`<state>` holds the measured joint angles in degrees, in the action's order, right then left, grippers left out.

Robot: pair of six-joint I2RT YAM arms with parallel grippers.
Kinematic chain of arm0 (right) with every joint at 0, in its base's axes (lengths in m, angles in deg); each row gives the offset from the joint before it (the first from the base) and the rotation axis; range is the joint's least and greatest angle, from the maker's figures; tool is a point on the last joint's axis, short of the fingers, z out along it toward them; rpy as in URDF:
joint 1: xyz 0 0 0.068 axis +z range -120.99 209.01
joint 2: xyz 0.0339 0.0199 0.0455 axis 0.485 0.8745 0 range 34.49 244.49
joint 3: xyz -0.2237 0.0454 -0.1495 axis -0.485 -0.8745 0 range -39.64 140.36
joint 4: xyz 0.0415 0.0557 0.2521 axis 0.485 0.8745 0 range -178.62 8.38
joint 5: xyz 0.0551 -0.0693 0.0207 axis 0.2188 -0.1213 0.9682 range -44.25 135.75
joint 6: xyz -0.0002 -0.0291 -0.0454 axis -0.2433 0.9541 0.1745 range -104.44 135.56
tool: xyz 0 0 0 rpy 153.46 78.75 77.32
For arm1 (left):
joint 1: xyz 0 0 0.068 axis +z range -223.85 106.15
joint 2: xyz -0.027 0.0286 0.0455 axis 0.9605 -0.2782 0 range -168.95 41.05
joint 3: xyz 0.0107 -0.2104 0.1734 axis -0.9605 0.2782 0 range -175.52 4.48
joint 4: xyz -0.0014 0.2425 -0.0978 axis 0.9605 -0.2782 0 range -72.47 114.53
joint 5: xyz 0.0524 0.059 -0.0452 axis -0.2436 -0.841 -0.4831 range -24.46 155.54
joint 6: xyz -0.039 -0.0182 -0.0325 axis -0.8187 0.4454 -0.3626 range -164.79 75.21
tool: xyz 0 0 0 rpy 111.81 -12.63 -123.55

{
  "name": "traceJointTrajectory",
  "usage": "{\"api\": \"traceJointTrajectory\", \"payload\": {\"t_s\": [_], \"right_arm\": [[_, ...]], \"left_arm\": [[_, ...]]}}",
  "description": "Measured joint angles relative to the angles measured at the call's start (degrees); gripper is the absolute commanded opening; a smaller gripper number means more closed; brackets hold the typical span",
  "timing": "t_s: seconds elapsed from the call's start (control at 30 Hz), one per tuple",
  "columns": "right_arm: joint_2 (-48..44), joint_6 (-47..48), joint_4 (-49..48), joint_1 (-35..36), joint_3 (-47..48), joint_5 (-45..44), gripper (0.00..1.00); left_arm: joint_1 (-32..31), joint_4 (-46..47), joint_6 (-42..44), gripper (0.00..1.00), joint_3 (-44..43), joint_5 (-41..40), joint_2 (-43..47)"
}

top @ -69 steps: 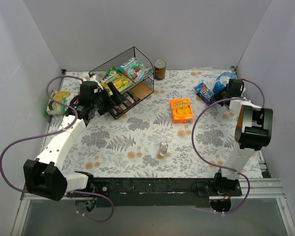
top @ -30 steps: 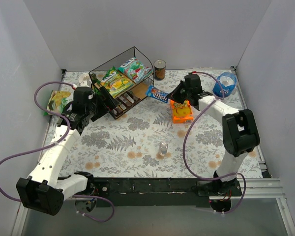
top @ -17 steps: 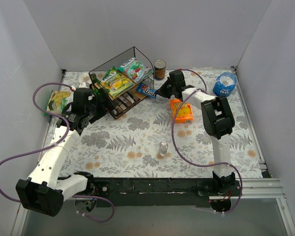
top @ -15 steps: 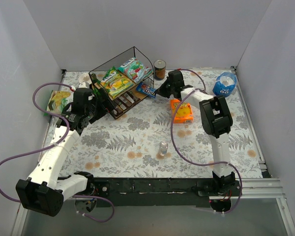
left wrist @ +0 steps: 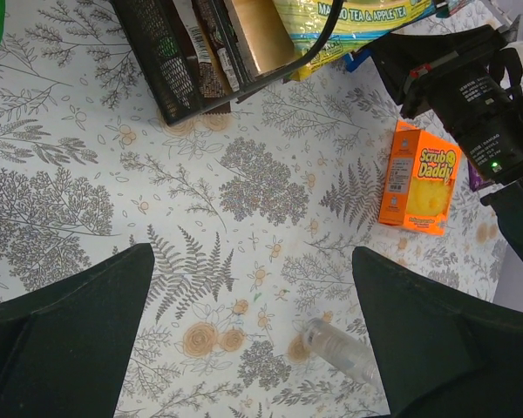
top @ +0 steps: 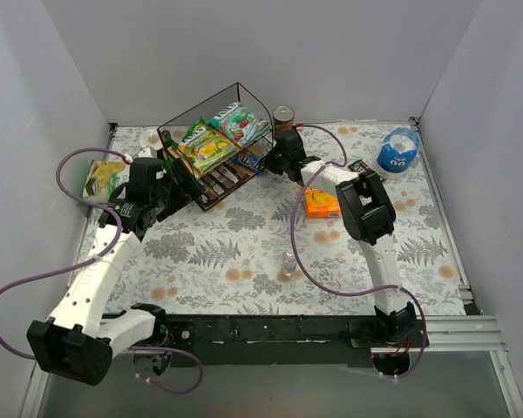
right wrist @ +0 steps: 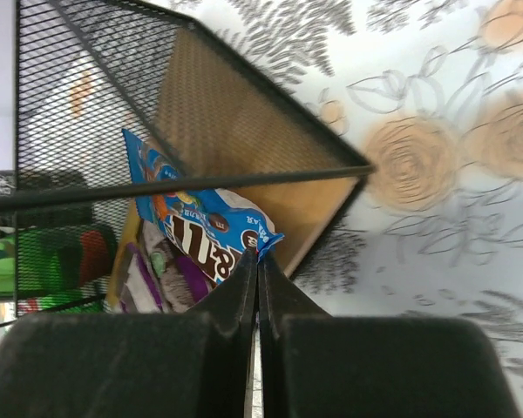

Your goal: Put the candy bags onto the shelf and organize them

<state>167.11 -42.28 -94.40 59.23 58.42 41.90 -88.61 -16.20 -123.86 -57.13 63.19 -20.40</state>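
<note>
Floral tablecloth (top: pixel 244 235): small blue pack (right wrist: pixel 211 228) is clamped by right gripper (right wrist: pixel 258 261) inside shelf (right wrist: pixel 235 131) lower tier; left gripper (left wrist: pixel 251 261) is held wide open, empty.

1 shelf (left wrist: pixel 167 54), 1 orange box (left wrist: pixel 418 178), 1 blue pouch (top: pixel 397 152), 1 jar (top: pixel 283 116), 1 bottle (left wrist: pixel 340 348).

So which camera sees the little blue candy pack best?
Right wrist: the blue pack is close up, pinched by the right gripper at the shelf. Top view shows a speck; left wrist only a blue corner.
</note>
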Motion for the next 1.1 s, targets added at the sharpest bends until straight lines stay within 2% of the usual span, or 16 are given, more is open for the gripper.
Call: {"api": "traceJointTrajectory", "payload": {"t_s": [0.5,1.1], "right_arm": [[0.5,-7.6,-0.1,3.4,1.6,-10.6,0.01],[2.4,-14.2,6.3,6.2,4.3,-15.9,0.01]], "left_arm": [[0.0,-3.0,0.4,0.98,-0.1,-0.5,2.2],[0.0,-4.8,2.2,0.98,-0.4,-1.6,3.2]]}}
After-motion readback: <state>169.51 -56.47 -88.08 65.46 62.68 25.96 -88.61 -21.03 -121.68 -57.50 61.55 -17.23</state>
